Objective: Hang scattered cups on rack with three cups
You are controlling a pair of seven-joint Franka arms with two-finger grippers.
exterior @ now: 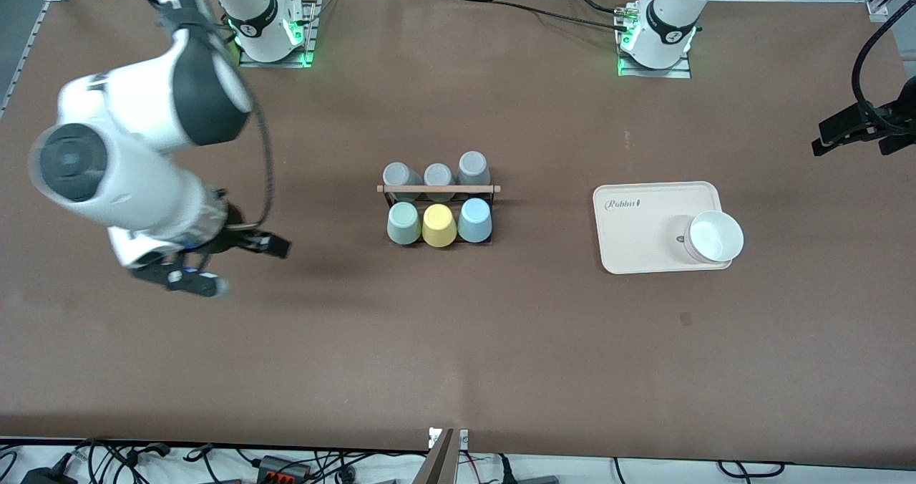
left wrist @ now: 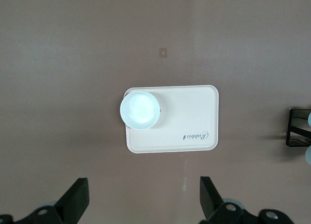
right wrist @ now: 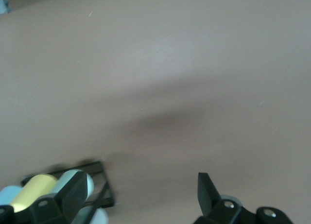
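Six cups now sit on the rack [exterior: 438,189] mid-worktop — mint green cup [exterior: 403,223], yellow cup [exterior: 439,225] and light blue cup [exterior: 474,220] in the row nearer the front camera, three grey cups [exterior: 437,175] in the other, each mouth-down with its long axis tilted off upright. Right hand [exterior: 192,269] hovers empty, fingers apart, over bare worktop [exterior: 458,355] toward its own end; left hand [left wrist: 144,197], also apart, hangs over the tray [exterior: 644,212] and white bowl [exterior: 714,236]. Task looks finished — best to pull away cleanly, clear of the rack.
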